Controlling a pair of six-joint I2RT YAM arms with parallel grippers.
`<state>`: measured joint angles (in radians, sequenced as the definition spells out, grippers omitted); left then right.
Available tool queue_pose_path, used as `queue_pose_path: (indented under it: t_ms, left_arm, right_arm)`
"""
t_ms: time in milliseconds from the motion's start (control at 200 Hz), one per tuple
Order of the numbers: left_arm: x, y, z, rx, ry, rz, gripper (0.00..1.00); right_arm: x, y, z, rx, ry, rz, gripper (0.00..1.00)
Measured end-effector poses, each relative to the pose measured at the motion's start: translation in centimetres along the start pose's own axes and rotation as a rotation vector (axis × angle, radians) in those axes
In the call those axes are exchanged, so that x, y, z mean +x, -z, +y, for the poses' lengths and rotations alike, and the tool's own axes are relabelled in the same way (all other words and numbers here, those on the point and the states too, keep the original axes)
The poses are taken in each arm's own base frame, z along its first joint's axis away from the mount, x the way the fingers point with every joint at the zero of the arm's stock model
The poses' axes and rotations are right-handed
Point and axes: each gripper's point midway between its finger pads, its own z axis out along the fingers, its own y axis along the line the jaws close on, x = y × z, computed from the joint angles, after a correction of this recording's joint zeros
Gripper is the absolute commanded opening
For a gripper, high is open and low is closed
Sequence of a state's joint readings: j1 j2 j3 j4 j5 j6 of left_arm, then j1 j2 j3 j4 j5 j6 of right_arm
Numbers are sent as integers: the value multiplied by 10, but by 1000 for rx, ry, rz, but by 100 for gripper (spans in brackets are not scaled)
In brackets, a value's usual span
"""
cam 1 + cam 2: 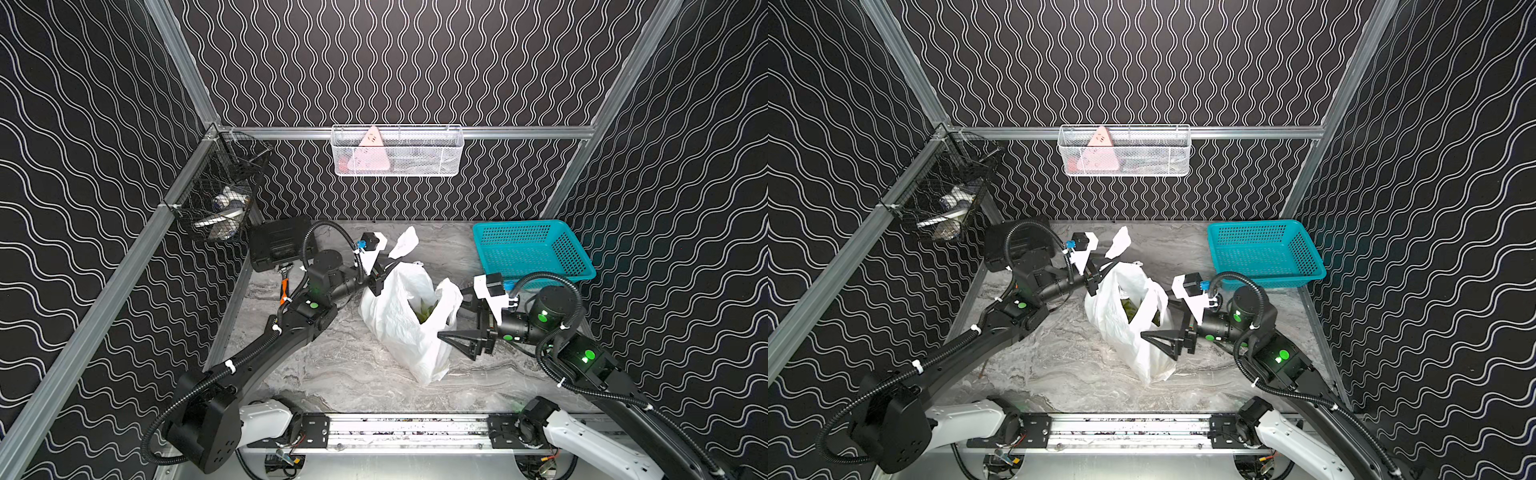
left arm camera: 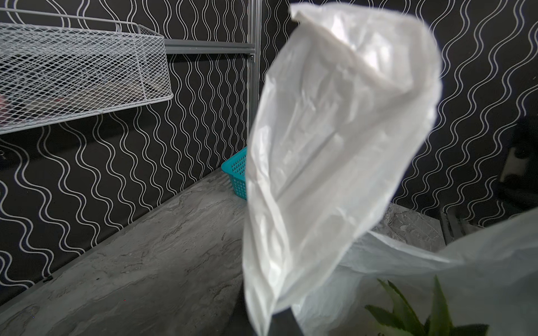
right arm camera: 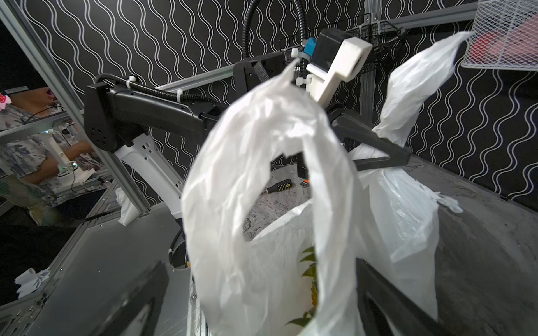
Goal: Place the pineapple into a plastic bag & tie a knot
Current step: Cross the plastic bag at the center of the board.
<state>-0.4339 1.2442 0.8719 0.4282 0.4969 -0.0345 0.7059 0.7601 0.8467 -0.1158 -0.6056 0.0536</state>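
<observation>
The plastic bag [image 1: 395, 324] stands on the tabletop [image 1: 332, 365]; the left hand [image 1: 388, 261], extended at its 11 o'clock, is clamped on one handle strip [image 1: 405, 243], while the right hand [image 1: 455, 313] at 3 o'clock gapes wide astride the other, gripping nothing.

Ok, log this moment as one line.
pineapple: in bag | left gripper: shut on raised handle | right gripper: open, astride other handle | handles untied
</observation>
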Motion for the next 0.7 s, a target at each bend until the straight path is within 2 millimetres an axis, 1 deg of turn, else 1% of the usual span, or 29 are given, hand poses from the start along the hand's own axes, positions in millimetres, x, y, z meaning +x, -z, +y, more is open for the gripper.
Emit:
queue_pose_path:
  t_ms: [60, 140, 180, 240, 260, 335, 435, 465, 500, 636, 701]
  left_arm:
    - [0, 0, 0, 0, 4, 2, 0]
    - [-2, 0, 0, 3, 17, 2, 0]
    - [-2, 0, -1, 4, 17, 3, 0]
    - [-1, 0, -1, 7, 19, 8, 0]
    - [-1, 0, -1, 8, 21, 11, 0]
    - [-1, 0, -3, 20, 21, 12, 0]
    - [-1, 0, -6, 34, 22, 13, 0]
    - [-1, 0, -7, 41, 22, 14, 0]
    - [-2, 0, -9, 52, 23, 16, 0]
    - [-7, 0, -15, 91, 19, 31, 0]
    - [-10, 1, -20, 120, 19, 50, 0]
  right_arm:
    - [6, -8, 1, 27, 18, 14, 99]
    - [13, -16, 0, 77, 52, 20, 88]
    - [16, -20, -3, 104, 60, 26, 79]
    - [17, -23, -14, 162, 77, 31, 56]
    - [17, -23, -18, 184, 78, 33, 50]
    - [12, -25, -24, 221, 85, 29, 36]
    - [5, -26, -25, 230, 107, 22, 15]
    - [4, -26, -25, 230, 114, 23, 7]
    - [3, -26, -26, 233, 128, 22, 0]
    - [-8, -24, -25, 236, 181, 36, 0]
    - [-15, -23, -29, 251, 229, 55, 0]
